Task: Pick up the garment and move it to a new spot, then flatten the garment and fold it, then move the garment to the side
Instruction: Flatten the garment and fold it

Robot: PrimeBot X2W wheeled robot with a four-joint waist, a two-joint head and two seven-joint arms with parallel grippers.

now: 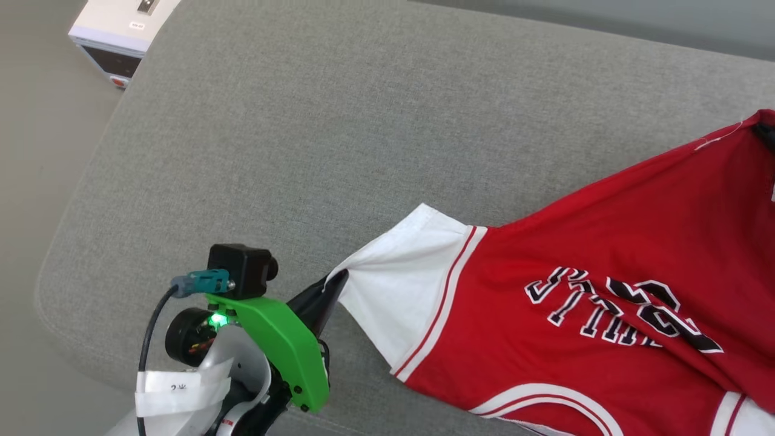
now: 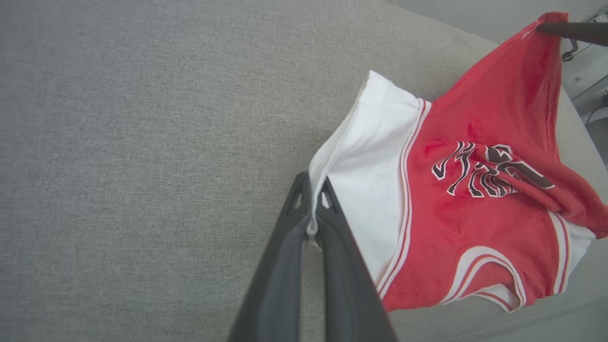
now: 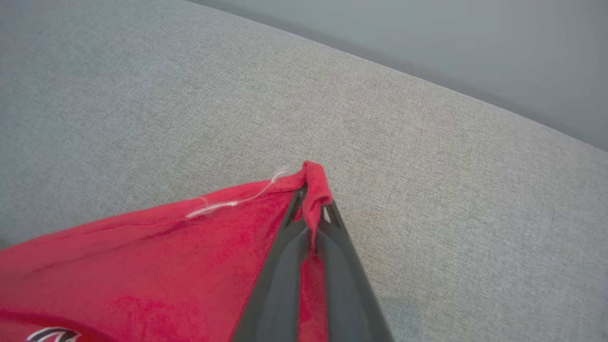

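Grey woven upholstery [image 1: 290,133] spreads under everything, a broad seat cushion with a rounded near-left corner. Pale floor [image 1: 36,181] runs along its left side, and a white box-shaped device [image 1: 121,30] stands on that floor by the far corner. On the right half of the cushion is the garment [image 1: 605,254], bright red, with black-and-white lettering [image 1: 623,315] across its chest and a white sleeve [image 1: 405,290] pointing toward the robot's left. A thin red-and-white stripe [image 1: 451,290] marks the seam between sleeve and body. The left gripper [image 2: 312,190] is closed tight on the outer edge of that white sleeve, with a fold of white cloth pinched between its two dark fingers and no gap showing. In the head view its wrist carries a green bracket [image 1: 284,345] and a small black camera [image 1: 242,269], low and left of the shirt. The right gripper [image 3: 313,199] is likewise clamped — its fingers meet on a red corner of the fabric, which bunches up over the tips, and a loose white thread [image 3: 237,202] trails along the hem beside them. The red cloth stretches between the two grips with soft creases through the lettering. The gripped corners are held up clear of the cushion.
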